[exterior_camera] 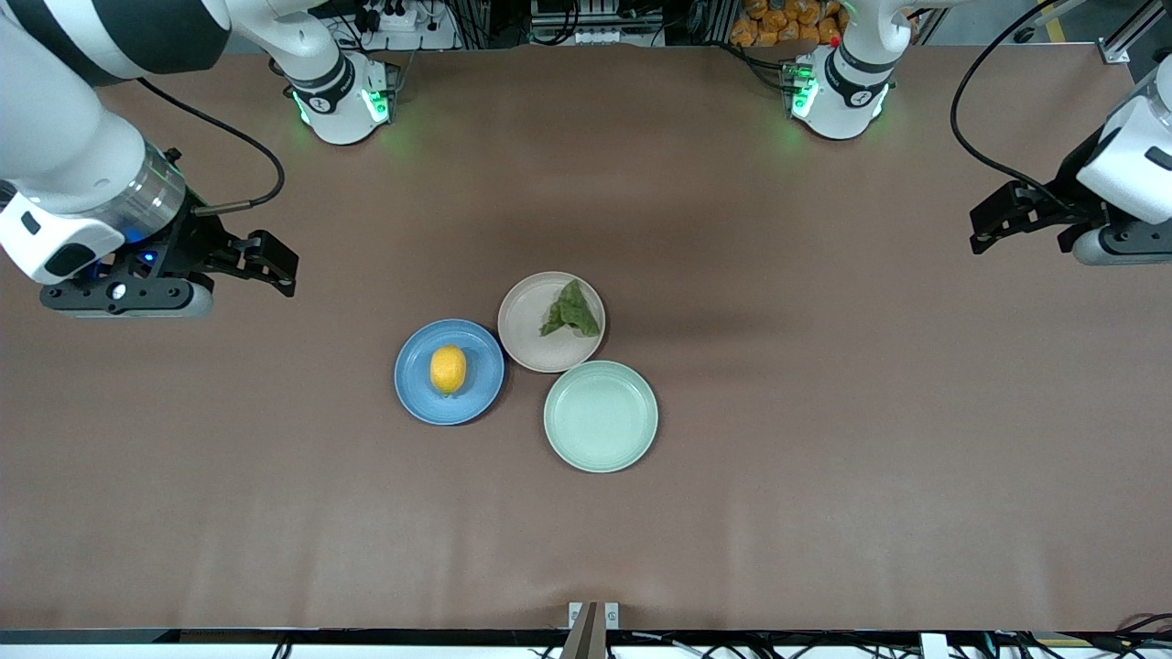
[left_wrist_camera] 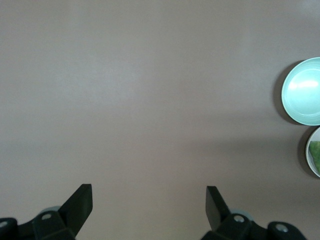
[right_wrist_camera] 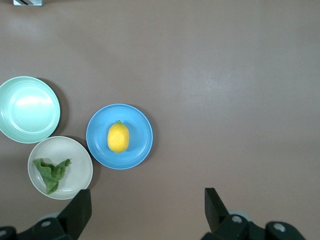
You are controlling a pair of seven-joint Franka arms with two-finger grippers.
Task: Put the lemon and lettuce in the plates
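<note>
Lemon on blue plate, well apart from fingers.

the table has a matt brown covering. the plates look smooth and glazed, the lemon dimpled, the lettuce wrinkly.

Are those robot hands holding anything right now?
Nothing. Both the left end effector and right end effector are open and empty; the lemon and lettuce lie on plates.
</note>
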